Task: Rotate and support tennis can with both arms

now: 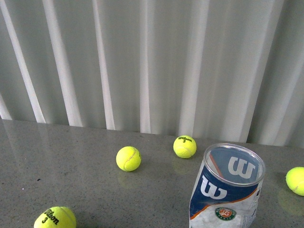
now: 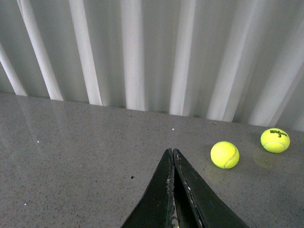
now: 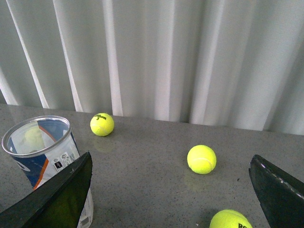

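On grey table [image 1: 71,161] | tennis can [image 1: 227,190]: 1, upright | balls: 4 | left pincer [image 2: 172,153] clenched | right pincer [image 3: 171,190] released

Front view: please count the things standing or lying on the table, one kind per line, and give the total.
Tennis balls: 4
Tennis can: 1
Total: 5
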